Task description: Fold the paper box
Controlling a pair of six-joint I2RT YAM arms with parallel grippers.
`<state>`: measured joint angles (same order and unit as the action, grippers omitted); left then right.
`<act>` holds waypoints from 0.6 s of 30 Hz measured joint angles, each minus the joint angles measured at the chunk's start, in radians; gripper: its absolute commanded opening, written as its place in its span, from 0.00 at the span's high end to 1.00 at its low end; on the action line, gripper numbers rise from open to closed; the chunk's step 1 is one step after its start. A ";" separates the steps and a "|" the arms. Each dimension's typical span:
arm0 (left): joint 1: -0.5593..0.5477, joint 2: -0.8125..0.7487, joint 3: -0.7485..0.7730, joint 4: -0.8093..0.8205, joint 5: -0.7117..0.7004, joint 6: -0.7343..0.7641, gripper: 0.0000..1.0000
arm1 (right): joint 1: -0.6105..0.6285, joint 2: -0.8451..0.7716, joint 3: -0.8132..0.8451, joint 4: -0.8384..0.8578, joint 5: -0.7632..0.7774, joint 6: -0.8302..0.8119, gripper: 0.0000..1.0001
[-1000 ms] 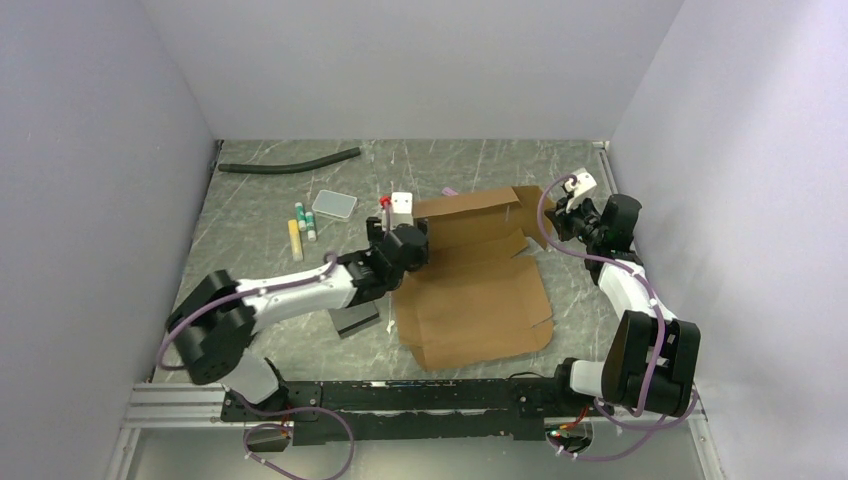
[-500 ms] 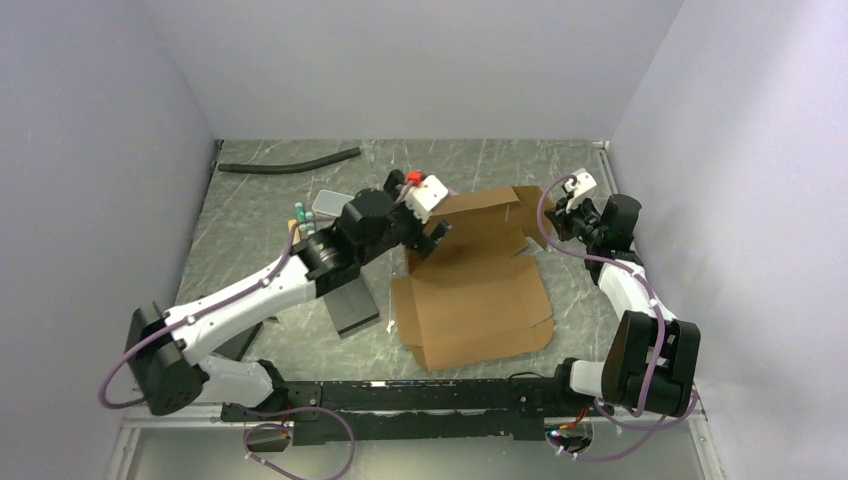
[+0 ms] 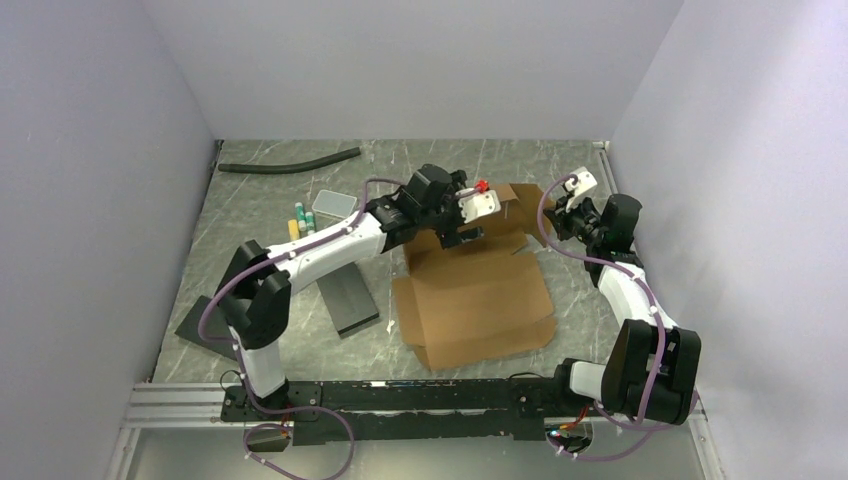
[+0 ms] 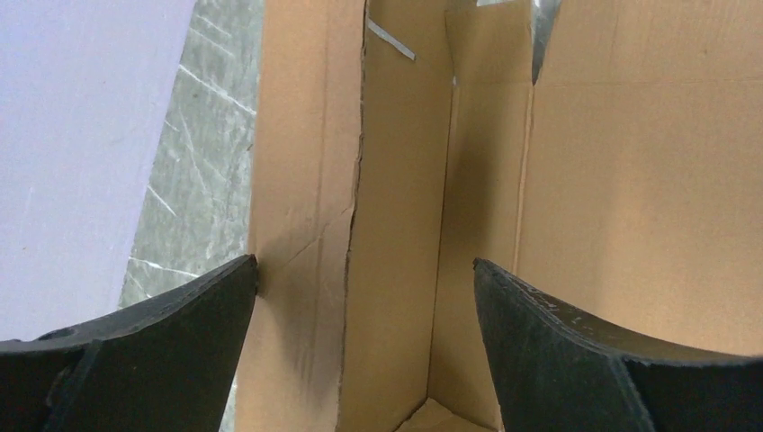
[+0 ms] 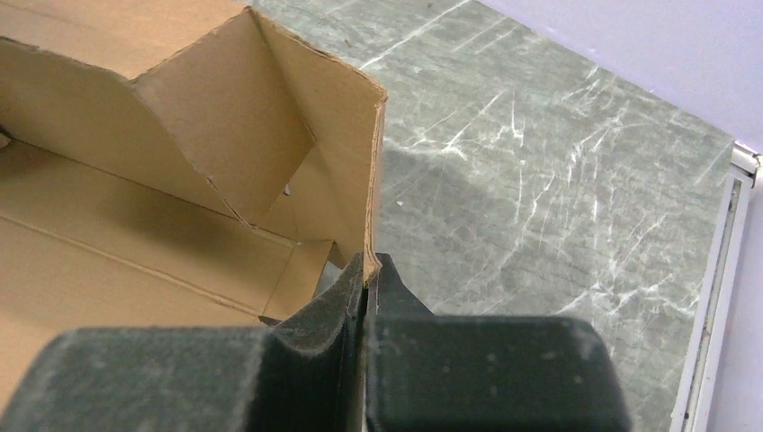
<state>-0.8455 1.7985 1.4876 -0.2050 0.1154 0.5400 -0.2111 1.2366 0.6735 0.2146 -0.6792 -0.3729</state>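
Left gripper (image 3: 460, 236) newly above cardboard box (image 3: 480, 300)

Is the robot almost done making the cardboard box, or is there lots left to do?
Not nearly done. Done: the far flaps of the paper box stand up, forming a corner. In hand: the right gripper pinches the edge of one raised wall, and the left gripper hangs open over the folded part. Left: the big near panel lies flat on the table, not folded over yet.

Soft, even overhead light casts only faint shadows; both wrist views go slightly soft nearest the lens.
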 measured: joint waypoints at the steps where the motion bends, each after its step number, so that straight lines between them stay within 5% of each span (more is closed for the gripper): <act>1: 0.000 0.002 0.000 0.005 -0.001 0.003 0.09 | 0.002 0.000 0.000 -0.005 0.001 0.003 1.00; 7: -0.045 -0.011 -0.098 0.185 -0.149 0.065 0.14 | 0.009 0.000 0.000 -0.005 0.003 0.026 1.00; 11: -0.116 -0.016 -0.230 0.375 -0.327 0.176 0.29 | 0.021 0.000 0.000 -0.014 0.019 0.033 1.00; 18: -0.187 -0.005 -0.311 0.640 -0.544 0.354 0.31 | 0.029 0.001 0.000 -0.019 0.022 0.037 1.00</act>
<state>-1.0325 1.7939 1.1770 0.4355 -0.4282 0.8940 -0.1825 1.2377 0.6739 0.1951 -0.6575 -0.3359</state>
